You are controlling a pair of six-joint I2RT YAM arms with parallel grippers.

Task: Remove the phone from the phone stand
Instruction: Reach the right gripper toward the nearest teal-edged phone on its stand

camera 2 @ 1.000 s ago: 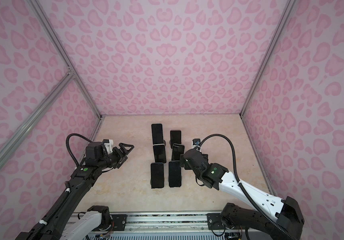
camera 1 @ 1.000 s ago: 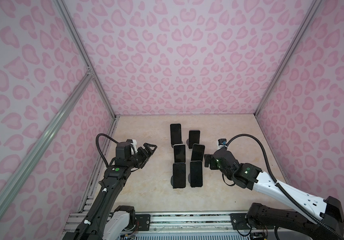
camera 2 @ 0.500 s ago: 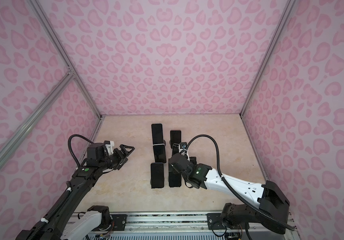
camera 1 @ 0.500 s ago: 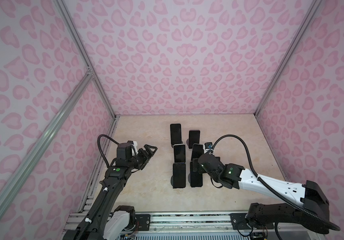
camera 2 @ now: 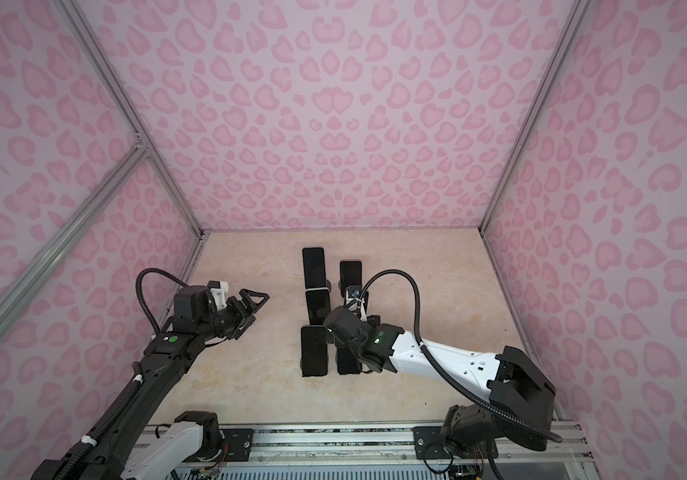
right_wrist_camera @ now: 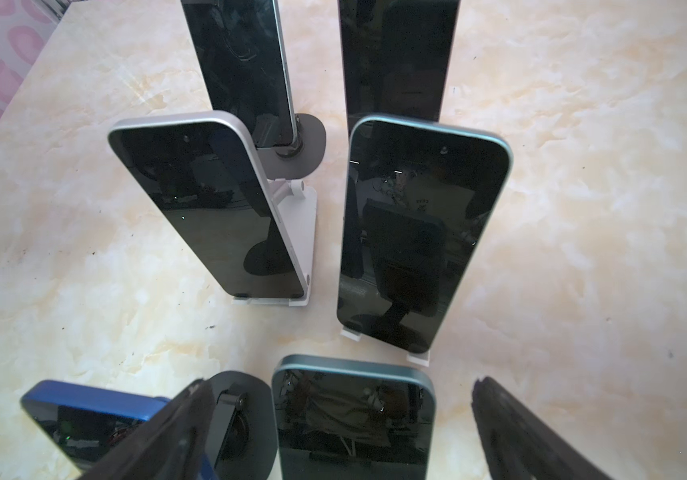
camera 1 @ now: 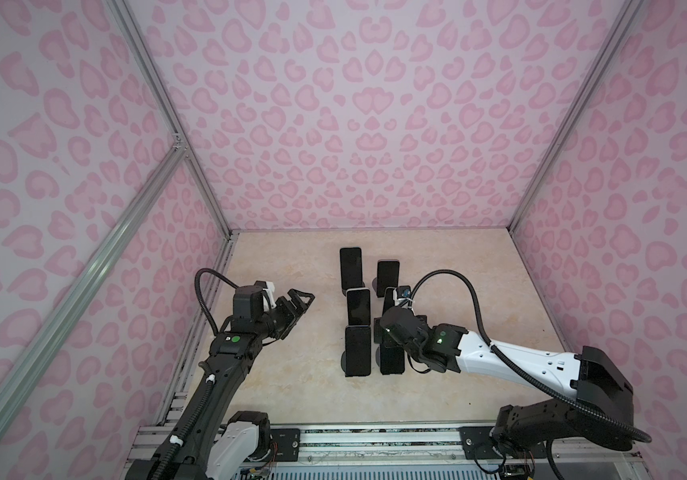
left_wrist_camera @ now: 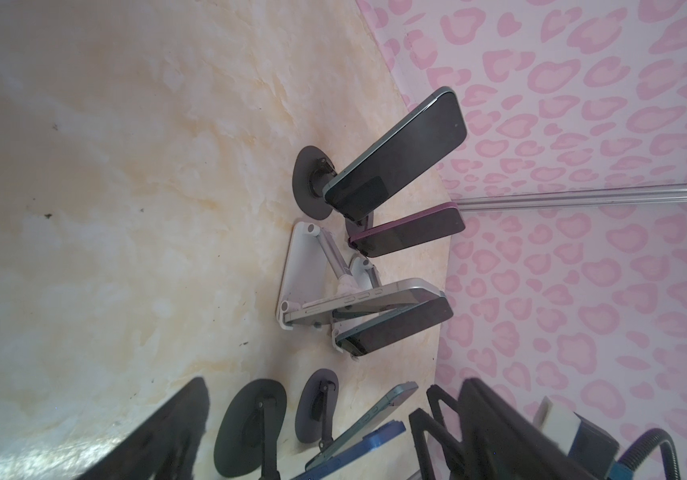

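The right gripper (right_wrist_camera: 339, 386) has swung in from the right and spread wide. It now straddles the teal phone (right_wrist_camera: 354, 419), still on its stand (left_wrist_camera: 317, 409) in the row nearest the table's (camera 1: 291, 386) front edge, so a grasp looks close. The left gripper (camera 1: 301, 300) stays spread and idle.

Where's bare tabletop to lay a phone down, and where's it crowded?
Bare table lies right of the phones on stands, toward the right wall, and between them and the open left gripper. The strip by the front rail is free. Crowded: the two phone columns, where the open right gripper straddles the teal phone.
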